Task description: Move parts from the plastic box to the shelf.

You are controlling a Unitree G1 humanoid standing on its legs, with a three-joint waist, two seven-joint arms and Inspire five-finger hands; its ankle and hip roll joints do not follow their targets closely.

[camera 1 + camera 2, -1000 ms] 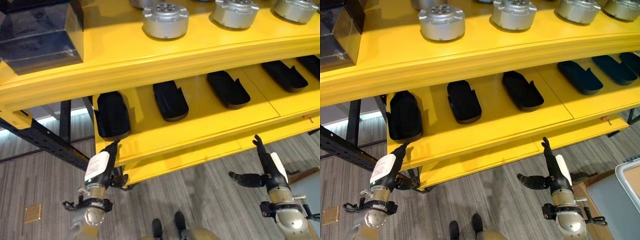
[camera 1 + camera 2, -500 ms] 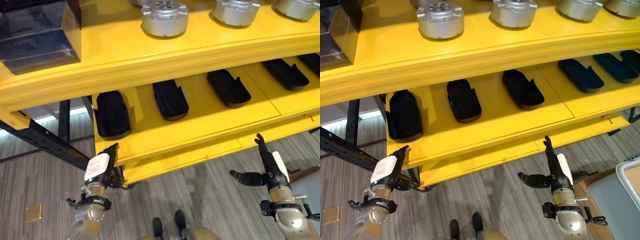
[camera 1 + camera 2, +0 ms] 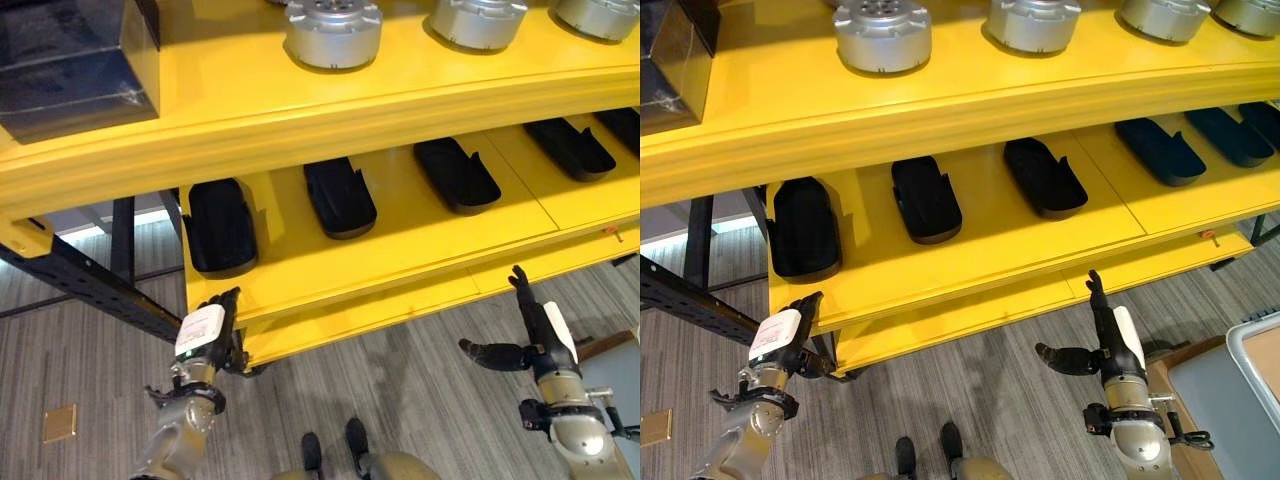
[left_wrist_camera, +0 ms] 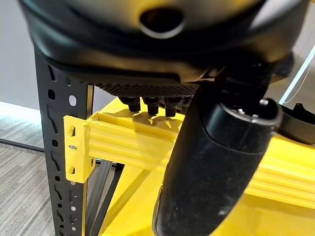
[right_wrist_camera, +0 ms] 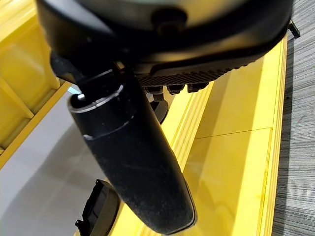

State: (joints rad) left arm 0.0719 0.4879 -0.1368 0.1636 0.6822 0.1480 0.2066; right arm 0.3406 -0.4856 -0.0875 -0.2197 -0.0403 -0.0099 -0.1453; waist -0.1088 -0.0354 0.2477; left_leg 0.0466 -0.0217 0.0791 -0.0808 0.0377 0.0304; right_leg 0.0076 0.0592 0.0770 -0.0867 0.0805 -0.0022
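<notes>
A yellow shelf (image 3: 300, 110) spans the upper half of both eye views, its top level carrying round silver parts (image 3: 332, 30) and, at the upper left of the frame, a dark box (image 3: 75, 55). On the lower level (image 3: 420, 235) black tray-shaped parts (image 3: 340, 197) lie in a row from left to right, each apart from the next.

The left hand (image 3: 208, 335) sits at the lower left of the frame, just in front of the lower shelf's front edge, its fingers (image 3: 228, 298) straight and relaxed, holding nothing. The right hand (image 3: 530, 335) stands at the lower right, fingers extended upward toward the shelf edge and thumb spread to the side, also empty; the nearest black part lies well above it on the shelf.

The right eye view alone takes in the pale rim of a container (image 3: 1255, 355) at the right edge of the frame. The left wrist view shows a black perforated upright (image 4: 61, 147) joined to a yellow beam (image 4: 123, 147). The right wrist view shows a black part (image 5: 98, 214) lying beyond the thumb (image 5: 130, 157).
</notes>
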